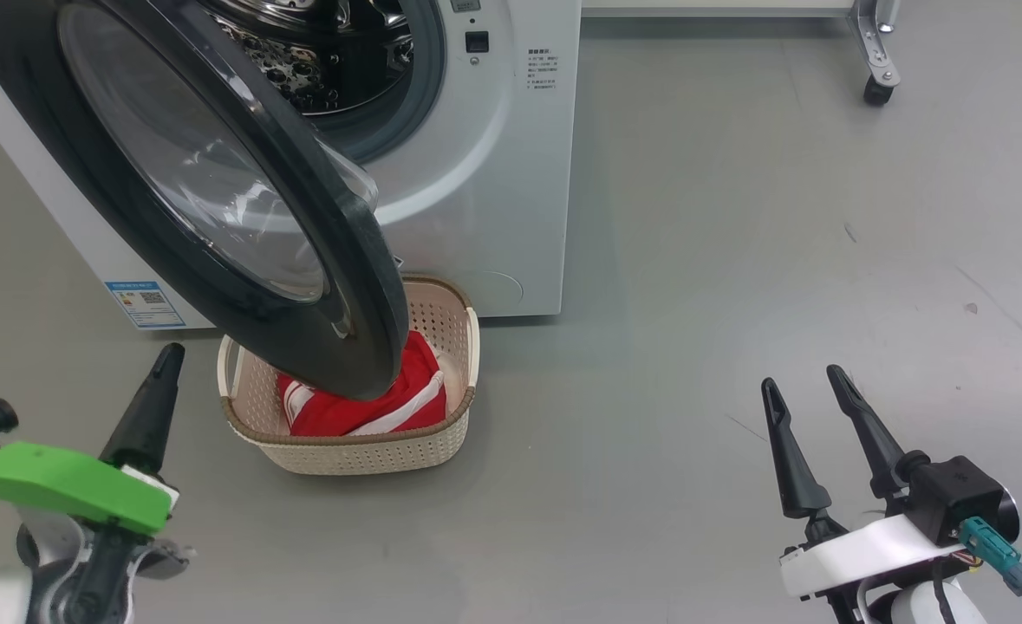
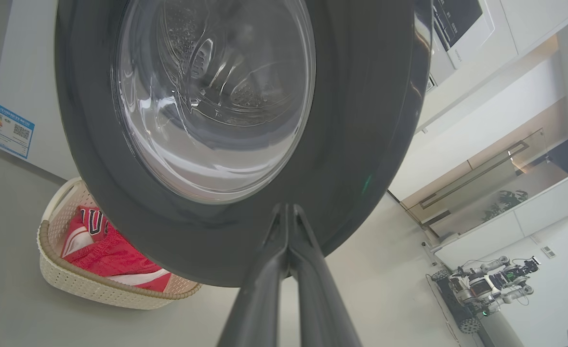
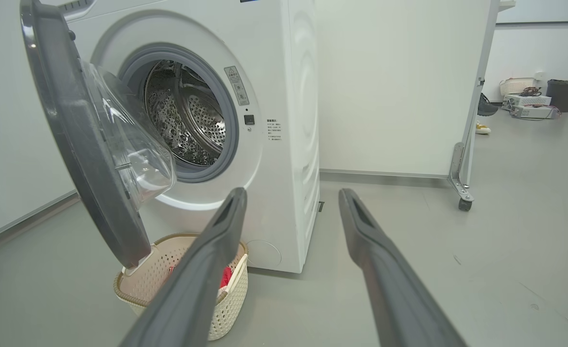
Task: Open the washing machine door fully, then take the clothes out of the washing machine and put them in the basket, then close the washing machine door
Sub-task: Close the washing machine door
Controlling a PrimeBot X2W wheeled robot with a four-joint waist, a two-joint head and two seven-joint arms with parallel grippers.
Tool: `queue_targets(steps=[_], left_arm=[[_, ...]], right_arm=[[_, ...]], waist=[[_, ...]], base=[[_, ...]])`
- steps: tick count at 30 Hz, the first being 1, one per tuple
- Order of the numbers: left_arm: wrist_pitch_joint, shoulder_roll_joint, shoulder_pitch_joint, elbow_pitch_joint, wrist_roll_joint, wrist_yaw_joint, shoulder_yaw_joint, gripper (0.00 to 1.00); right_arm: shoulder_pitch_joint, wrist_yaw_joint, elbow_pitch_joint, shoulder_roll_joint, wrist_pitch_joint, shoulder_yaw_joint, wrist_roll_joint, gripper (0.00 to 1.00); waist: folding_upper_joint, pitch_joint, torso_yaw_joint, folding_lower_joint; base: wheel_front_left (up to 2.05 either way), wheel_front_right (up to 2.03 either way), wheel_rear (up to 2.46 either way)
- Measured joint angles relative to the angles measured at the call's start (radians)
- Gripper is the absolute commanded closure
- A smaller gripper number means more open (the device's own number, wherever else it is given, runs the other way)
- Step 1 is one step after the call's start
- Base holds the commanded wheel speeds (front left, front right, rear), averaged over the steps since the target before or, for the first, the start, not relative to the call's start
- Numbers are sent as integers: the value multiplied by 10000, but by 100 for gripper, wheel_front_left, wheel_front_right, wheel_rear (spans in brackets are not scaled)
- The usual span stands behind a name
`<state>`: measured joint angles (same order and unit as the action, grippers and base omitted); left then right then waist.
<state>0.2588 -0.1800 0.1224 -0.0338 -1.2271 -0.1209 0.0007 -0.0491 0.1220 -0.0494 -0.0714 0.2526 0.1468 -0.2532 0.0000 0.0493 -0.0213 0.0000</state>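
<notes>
The washing machine [image 1: 493, 173] stands at the upper left, its steel drum [image 3: 187, 120] exposed. Its door [image 1: 216, 191], with a black rim and a glass bowl, hangs partly open over the basket [image 1: 346, 455]. The cream basket sits on the floor against the machine and holds the red clothes [image 1: 346, 412] with white trim. My left gripper [image 1: 168, 355] is shut and empty, with its tip just left of and below the door's lower rim. In the left wrist view, the left gripper [image 2: 287, 208] points at the door's outer rim [image 2: 361, 144]; whether they touch is unclear. My right gripper [image 1: 803, 381] is open and empty, well right of the basket.
A white wheeled partition [image 3: 399, 86] stands right of the machine, with its caster [image 1: 879, 87] on the grey floor. Another robot [image 2: 486, 284] is parked far off. Bins and boxes [image 3: 534, 94] sit by the far wall. Open floor lies between basket and right gripper.
</notes>
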Motion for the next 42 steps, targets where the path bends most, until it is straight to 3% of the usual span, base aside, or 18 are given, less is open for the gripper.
queue_targets(steps=[5,10,14,20,34,35,36,42], left_arm=[[-1200,-284,-611,514,1425,0,-786,100],[-2895,-943,-1293,738,3367,0,-1743,100],[-3969,-1087,-1677,585,4201,0,-2290,100],[-5064,-1085,-2040,21,4587,-2,-2872,100],[-5164,-1045,-2067,-899,5864,-6,-2596,100],[-5154,-982,-2067,-903,5998,-6,-2481,66],[-5152,-890,-2065,-851,6218,-6,-2265,0],[-5152,-430,-2051,-646,6581,-33,-1643,0]], right_arm=[[-34,0,52,-2,0,-8,13,0],[-130,0,73,-4,0,-17,15,0],[-171,0,77,-2,0,-4,44,0],[-229,0,75,-2,0,50,48,0],[-415,0,81,0,0,109,75,0],[-419,0,81,0,0,111,75,0],[-419,0,81,0,0,111,75,0],[-422,0,90,0,0,105,75,0]], waist=[[0,-11,55,0],[0,-72,139,0],[0,-109,177,0],[0,-169,222,0],[0,-188,248,0],[0,-183,252,0],[0,-177,257,0],[0,-152,294,0]], base=[[0,0,0],[0,0,0],[0,0,0],[0,0,0],[0,0,0],[0,0,0],[0,0,0],[0,0,0]])
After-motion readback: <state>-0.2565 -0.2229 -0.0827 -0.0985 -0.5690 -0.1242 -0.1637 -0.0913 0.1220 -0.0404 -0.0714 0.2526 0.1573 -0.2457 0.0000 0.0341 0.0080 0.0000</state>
